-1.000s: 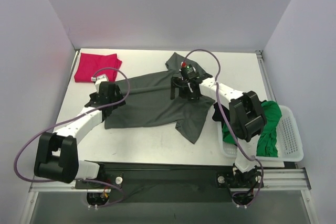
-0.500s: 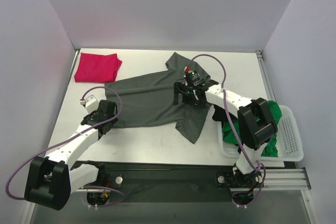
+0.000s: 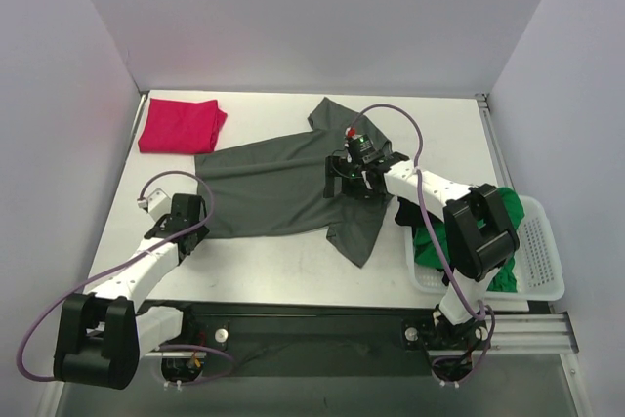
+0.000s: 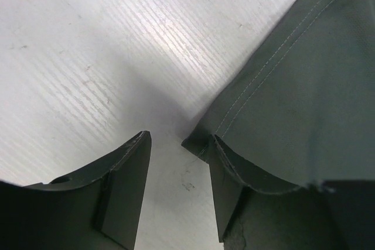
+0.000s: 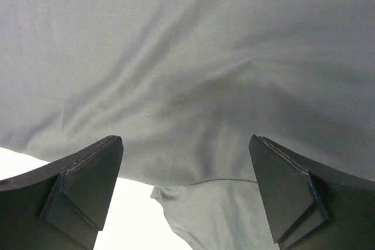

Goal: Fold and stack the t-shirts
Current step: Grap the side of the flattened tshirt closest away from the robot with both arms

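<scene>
Dark grey-green shirt (image 3: 273,187) lies spread open across the middle of the desk (image 3: 293,261). 1 sleeve points to the far edge, another trails toward the near right, and there is no fold in it yet. Its outline is almost the same as 1.0 s ago.

Change: the left tool (image 3: 184,220) was up at the shirt's left edge 1.0 s ago. It has drawn back toward the near side in 2 steps and now sits at the near-left hem corner. In the left wrist view the left tool (image 4: 179,144) has its jaws parted. The stitched hem corner of the shirt (image 4: 293,86) lies in the gap against 1 finger, and bare desk shows between the fingers. Nothing is pinched.

The right tool (image 3: 344,181) has shifted only slightly and hangs over the shirt's right half. In the right wrist view the right tool (image 5: 186,144) has its jaws spread wide, and wrinkled cloth (image 5: 187,57) fills the view below. It grips nothing.

Judgement: the left arm has repositioned for a corner grasp, so a first fold of this shirt looks about to begin. The corner is only partly inside the jaws, so a closing might catch the hem thinly or miss it.

Outward: magenta-red shirt (image 3: 181,126) lies folded at the far-left corner, well apart, which I read as 1 shirt done. Bright green shirt (image 3: 503,212) is bunched in the white basket (image 3: 542,241) at the right, not yet folded.
</scene>
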Available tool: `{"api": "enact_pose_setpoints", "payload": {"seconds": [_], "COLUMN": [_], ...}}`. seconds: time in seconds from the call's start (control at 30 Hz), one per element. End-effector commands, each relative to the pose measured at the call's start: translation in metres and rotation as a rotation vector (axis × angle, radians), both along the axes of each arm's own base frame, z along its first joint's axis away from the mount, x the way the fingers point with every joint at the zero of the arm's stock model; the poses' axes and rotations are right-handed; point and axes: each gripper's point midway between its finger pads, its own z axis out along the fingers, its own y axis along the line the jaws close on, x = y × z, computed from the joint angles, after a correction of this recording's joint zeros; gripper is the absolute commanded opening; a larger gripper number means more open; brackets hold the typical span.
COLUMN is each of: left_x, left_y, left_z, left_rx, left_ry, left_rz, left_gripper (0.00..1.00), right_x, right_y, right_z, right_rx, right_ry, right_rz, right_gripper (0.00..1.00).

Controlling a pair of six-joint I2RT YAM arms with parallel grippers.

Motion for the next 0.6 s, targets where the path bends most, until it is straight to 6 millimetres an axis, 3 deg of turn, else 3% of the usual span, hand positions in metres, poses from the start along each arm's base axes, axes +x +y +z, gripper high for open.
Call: {"api": "enact_pose_setpoints", "payload": {"seconds": [0.0, 0.2, 0.57], "left_x": [0.019, 0.023, 0.016], "left_y": [-0.010, -0.011, -0.010], "left_z": [0.007, 0.011, -0.005], "left_rx": [-0.053, -0.051, -0.048], "left_ry": [-0.087, -0.106, -0.053], "left_rz": [-0.030, -0.051, -0.043], "left_gripper": [0.54, 0.53, 0.44], "right_x": [0.004, 0.004, 0.001], "right_y": [-0.001, -0.001, -0.001], "right_z": [0.014, 0.009, 0.007], "right_rx": [0.017, 0.012, 0.014], "right_ry": [-0.034, -0.021, -0.012], "right_rz": [0.007, 0.008, 0.003], "right_gripper": [0.95, 0.95, 0.95]}}
